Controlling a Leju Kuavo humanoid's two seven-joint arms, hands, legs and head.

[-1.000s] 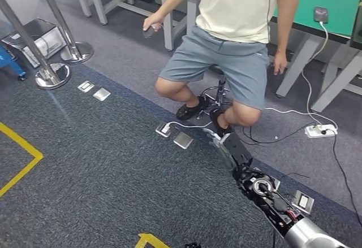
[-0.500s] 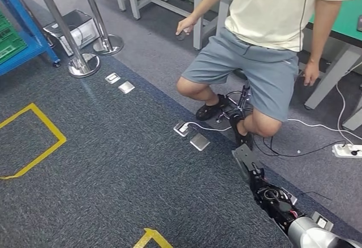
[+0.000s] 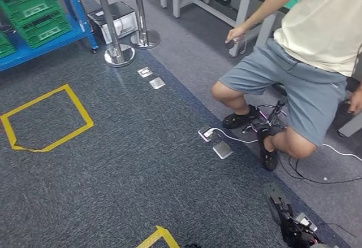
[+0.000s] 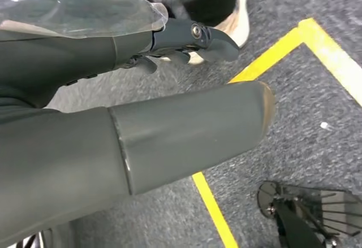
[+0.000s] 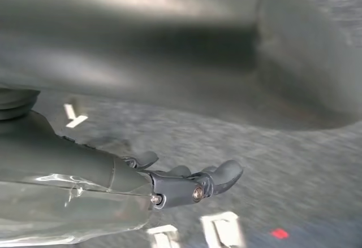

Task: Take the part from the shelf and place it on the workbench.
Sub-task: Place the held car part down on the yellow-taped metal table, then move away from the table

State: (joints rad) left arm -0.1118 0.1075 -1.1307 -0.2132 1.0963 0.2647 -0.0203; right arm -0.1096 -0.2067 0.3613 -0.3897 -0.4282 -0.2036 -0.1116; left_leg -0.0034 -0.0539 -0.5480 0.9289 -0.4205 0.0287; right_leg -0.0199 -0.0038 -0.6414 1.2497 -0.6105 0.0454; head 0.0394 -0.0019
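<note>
The robot is looking down at dark grey carpet (image 3: 128,163), and its right hand (image 3: 276,200) is hanging low near the floor, dark and blurred in the head view. In the right wrist view that hand (image 5: 183,183) is holding nothing, its fingers stretched out loosely with a slight curl at the tips. The left hand (image 4: 188,36) is showing in its own wrist view above a strip of yellow tape (image 4: 273,56); the fingers there are lying fairly straight beside the thick grey thumb (image 4: 192,129), with nothing between them.

Off to the far left a blue shelf (image 3: 51,30) is standing with green crates (image 3: 36,11) on it. Which part is meant I cannot tell; no part is in either hand.

A person in a pale shirt and grey shorts (image 3: 298,90) is sitting just ahead of the right hand, one arm held out to the side with a small dark object in the hand. A yellow taped square (image 3: 47,118) is marking the carpet near the shelf, with two metal posts (image 3: 113,27) standing beside it. A white cable (image 3: 239,138) is running from a floor socket (image 3: 206,133) by the person's feet.
</note>
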